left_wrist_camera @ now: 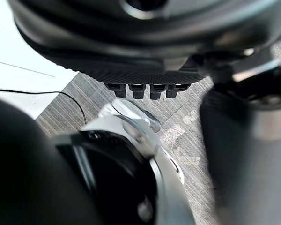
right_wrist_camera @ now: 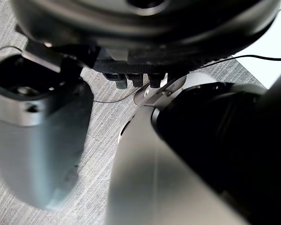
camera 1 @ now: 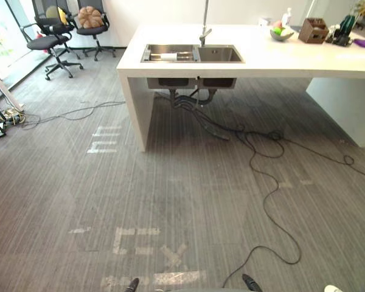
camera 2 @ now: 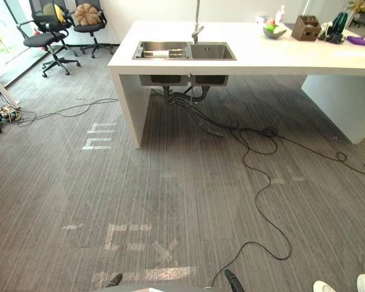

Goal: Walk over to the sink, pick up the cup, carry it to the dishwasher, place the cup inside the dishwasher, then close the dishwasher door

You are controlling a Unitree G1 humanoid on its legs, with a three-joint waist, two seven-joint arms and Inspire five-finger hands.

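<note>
Far ahead of the left robot hand [left_wrist_camera: 140, 70] and right robot hand [right_wrist_camera: 131, 68], open or closed I cannot tell, stands the desk [camera 1: 261, 61]; in the sink [camera 1: 222, 55], left basin, lies the cup [camera 1: 169, 56], seemingly on its side. It looks light, rigid, slippery: grip around its body.

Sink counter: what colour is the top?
White counter, clearest in the left eye view.

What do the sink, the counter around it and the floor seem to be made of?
Sink: likely brushed stainless steel, by its grey metallic sheen. Counter: smooth white slab, perhaps stone or solid surface; even and seamless. Floor: grey with fine stripes, carpet or woven vinyl; I cannot tell which.
</note>
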